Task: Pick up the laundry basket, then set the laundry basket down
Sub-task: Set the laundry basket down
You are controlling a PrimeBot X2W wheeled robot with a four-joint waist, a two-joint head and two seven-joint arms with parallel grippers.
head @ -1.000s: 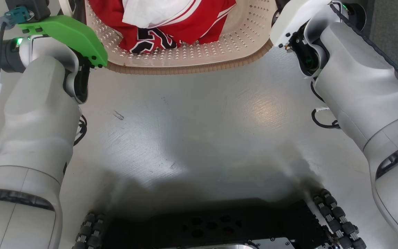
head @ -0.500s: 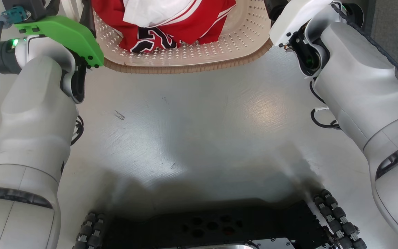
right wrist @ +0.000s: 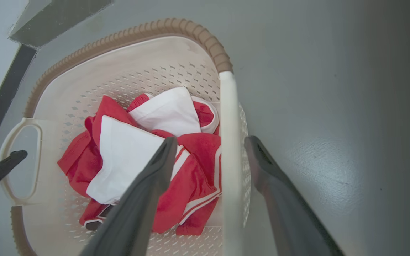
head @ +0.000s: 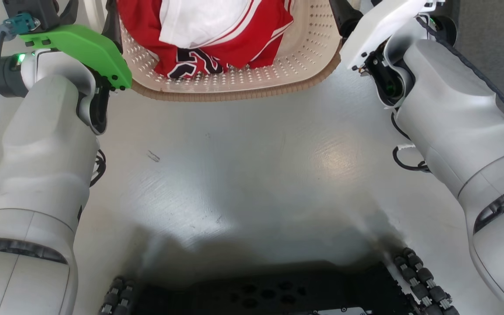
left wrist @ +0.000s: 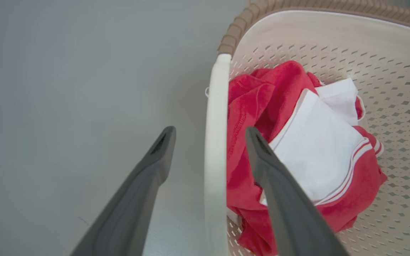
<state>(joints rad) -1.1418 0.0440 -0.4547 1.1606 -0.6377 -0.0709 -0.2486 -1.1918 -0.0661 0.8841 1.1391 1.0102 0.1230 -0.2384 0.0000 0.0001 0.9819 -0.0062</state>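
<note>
Both arms have risen a little over the last second: dark fingers now show at either end of the laundry basket [head: 234, 83], where a second ago the head view showed none. That whole view has also slid down a little, which is the camera tipping, not the floor [head: 252, 175] moving.

The basket sits on the grey floor straight ahead of the robot, between the two arms. Its long axis runs across the robot, with one loop handle at each short end. Red and white clothes [head: 217, 39] lie heaped inside. Neither arm is nearer; each has its own handle.

In the left wrist view, the left gripper [left wrist: 209, 131] has its fingers spread. One is outside the basket and one is over the clothes, with the left handle [left wrist: 216, 92] running up between them and a gap on both sides. The right gripper [right wrist: 211, 141] is spread the same way around the right handle [right wrist: 228, 117], which lies closer to its outer finger. I cannot tell whether they touch. Nothing is gripped any more, so moving both grippers clear of the handles looks like the next step.
</note>
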